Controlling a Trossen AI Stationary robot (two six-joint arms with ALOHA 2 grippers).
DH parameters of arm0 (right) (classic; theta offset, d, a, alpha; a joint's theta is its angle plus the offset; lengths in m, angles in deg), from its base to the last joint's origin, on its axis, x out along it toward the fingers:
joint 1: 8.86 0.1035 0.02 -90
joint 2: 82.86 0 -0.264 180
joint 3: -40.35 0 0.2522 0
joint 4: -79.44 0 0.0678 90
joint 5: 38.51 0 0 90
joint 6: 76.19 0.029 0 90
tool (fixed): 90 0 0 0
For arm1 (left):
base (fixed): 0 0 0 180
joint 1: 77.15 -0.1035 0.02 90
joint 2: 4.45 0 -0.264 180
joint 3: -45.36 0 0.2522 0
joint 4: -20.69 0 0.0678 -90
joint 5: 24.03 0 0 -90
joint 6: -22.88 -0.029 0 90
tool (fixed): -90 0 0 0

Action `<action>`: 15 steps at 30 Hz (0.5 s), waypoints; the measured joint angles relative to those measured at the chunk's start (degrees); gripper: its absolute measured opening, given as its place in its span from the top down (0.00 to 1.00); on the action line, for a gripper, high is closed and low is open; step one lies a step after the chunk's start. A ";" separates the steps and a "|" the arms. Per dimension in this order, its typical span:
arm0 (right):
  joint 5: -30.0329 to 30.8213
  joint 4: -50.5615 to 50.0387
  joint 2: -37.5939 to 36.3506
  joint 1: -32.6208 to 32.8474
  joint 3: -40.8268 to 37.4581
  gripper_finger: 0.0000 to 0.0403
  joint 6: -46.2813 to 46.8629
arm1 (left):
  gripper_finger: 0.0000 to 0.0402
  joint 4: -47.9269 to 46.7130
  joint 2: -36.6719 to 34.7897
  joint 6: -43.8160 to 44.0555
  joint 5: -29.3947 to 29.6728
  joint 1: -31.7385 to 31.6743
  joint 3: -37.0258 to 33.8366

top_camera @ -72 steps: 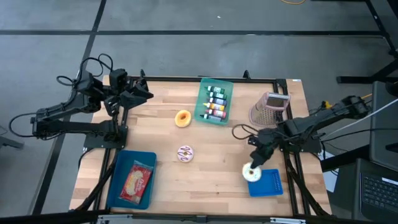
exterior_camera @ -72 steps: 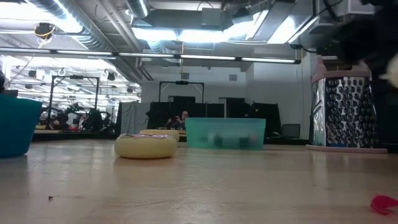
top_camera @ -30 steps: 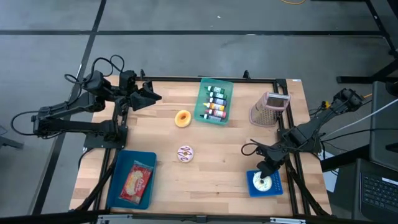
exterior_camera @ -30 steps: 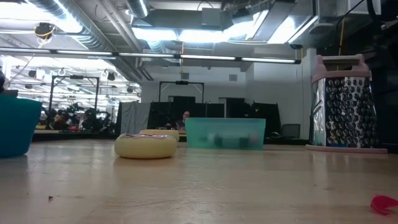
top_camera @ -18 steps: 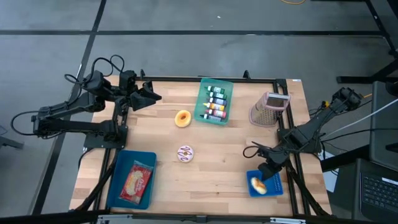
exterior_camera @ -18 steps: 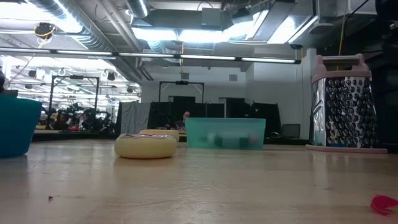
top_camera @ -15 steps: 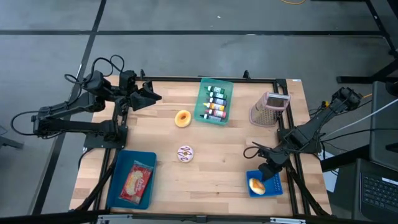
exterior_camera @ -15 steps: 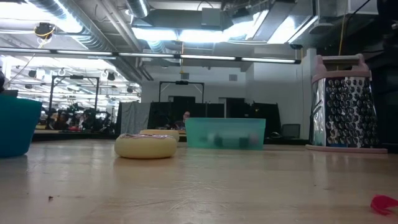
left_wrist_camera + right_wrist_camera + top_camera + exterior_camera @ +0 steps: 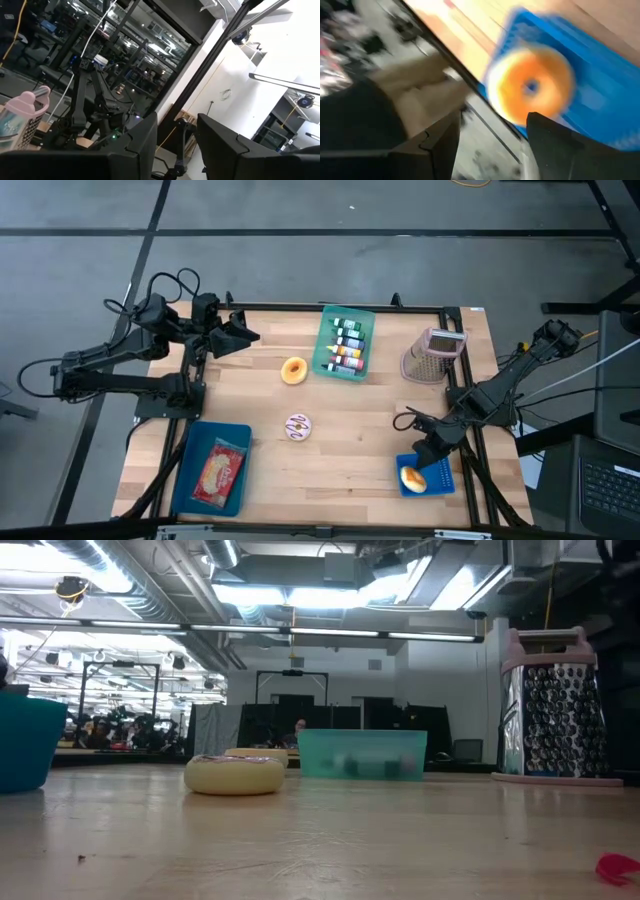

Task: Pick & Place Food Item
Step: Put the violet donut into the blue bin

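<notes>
Right gripper [image 9: 428,452] over the near right corner of the table [image 9: 360,420], just above the small blue tray [image 9: 437,477]; fingers [image 9: 555,145] apart, holding nothing; orange-topped donut [image 9: 411,477] lying loose in that tray, clear of the fingers in the right wrist view [image 9: 530,87]; tray edge beside the table's right rim.

Left gripper [image 9: 240,336] raised at the far left corner, pointing across the table; fingers [image 9: 145,140] parted with a gap between them, nothing clamped.

Elsewhere on the table: yellow donut [image 9: 294,370] near the far middle, just beside the teal bin of bottles [image 9: 345,343]; pink-sprinkled donut [image 9: 298,427] in the middle; pink-topped grater [image 9: 430,355] upright at the far right; large blue tray [image 9: 212,467] with a packaged food item at the near left.

Low view: yellow donut [image 9: 235,774], teal bin [image 9: 362,754], grater [image 9: 558,710] all resting on the wood.
</notes>
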 joint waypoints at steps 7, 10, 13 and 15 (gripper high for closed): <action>15.26 11.72 0.00 -2.47 0.00 0.44 0.04 | 0.67 0.00 0.00 -1.68 0.10 -0.01 0.00; 16.21 13.97 0.07 -3.13 0.25 0.44 0.28 | 0.67 -0.02 0.15 -1.43 0.07 0.00 0.00; 14.27 13.35 1.27 -3.23 1.54 0.44 1.45 | 0.67 -0.02 0.31 -1.32 -0.11 0.00 0.00; 15.23 13.43 2.76 -3.38 3.15 0.44 1.54 | 0.67 -0.03 0.31 -1.40 -0.15 -0.01 0.00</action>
